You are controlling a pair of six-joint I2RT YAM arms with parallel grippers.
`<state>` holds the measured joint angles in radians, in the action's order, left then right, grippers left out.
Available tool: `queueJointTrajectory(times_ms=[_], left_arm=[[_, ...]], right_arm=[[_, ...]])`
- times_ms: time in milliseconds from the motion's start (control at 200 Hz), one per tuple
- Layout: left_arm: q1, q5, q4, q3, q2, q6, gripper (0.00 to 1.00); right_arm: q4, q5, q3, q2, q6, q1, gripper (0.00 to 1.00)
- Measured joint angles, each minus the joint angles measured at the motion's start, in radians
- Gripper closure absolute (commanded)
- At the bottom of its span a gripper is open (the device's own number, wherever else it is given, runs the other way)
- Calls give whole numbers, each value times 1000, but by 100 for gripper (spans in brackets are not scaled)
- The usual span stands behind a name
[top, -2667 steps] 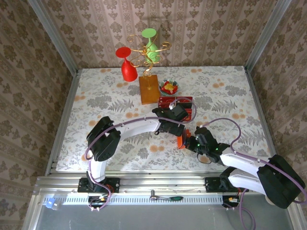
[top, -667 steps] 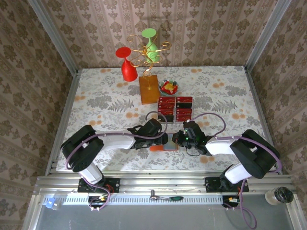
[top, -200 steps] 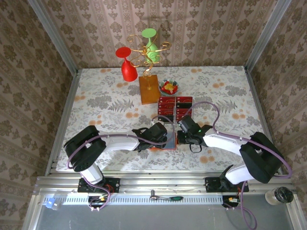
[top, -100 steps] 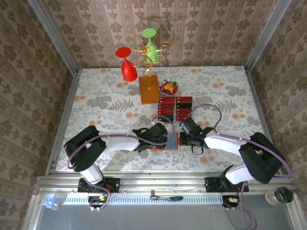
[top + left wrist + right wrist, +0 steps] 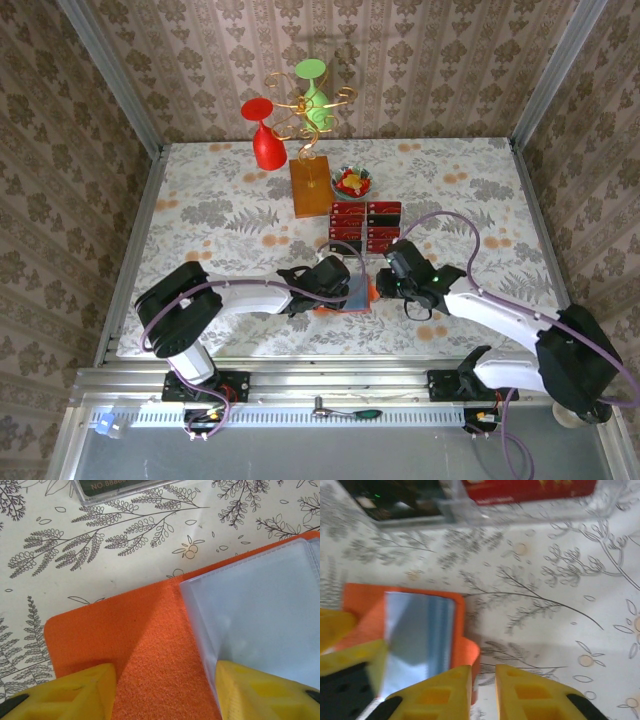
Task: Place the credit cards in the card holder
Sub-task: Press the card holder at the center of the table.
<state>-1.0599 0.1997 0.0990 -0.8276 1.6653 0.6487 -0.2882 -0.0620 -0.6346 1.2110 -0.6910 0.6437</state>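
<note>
**Operator:** Report the position of the card holder.

**Arm:** The card holder (image 5: 347, 296) lies open on the table (image 5: 200, 200), near the front edge, between my two grippers. Its clear sleeve (image 5: 260, 605) faces up and looks empty. The credit cards (image 5: 366, 224) lie in rows just behind it.

**Operator:** Report jaw status.

**Arm:** My left gripper (image 5: 162, 680) is about half open and grips nothing. One fingertip rests on the orange flap (image 5: 125, 645), the other on the sleeve. My right gripper (image 5: 483, 672) is all but closed, with only a slit between the fingers and nothing in it. It sits just beside the holder's small tab (image 5: 470, 652).

**Operator:** State the procedure for the step in hand.

**Arm:** I judge the step to be pinning the holder flat and open.
1. Press straight down with the left fingertips. Any sideways load would slide the holder on the table.
2. Move the right gripper to the cards and take one by its short edge.
3. Feed the card level into the sleeve mouth.
</note>
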Motion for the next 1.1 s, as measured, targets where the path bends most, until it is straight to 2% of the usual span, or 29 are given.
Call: queueJointTrajectory(times_ms=[200, 440, 835, 1100], left_arm=[[0, 1, 7, -6, 4, -7, 45], [0, 4, 11, -13, 10, -10, 45], [-1, 7, 11, -14, 11, -14, 45], [8, -19, 26, -29, 11, 3, 45]], right_arm=[[40, 92, -16, 3, -61, 0, 90], [143, 165, -34, 98, -159, 13, 92], [261, 174, -40, 307, -225, 17, 96], [295, 171, -22, 325, -215, 6, 96]])
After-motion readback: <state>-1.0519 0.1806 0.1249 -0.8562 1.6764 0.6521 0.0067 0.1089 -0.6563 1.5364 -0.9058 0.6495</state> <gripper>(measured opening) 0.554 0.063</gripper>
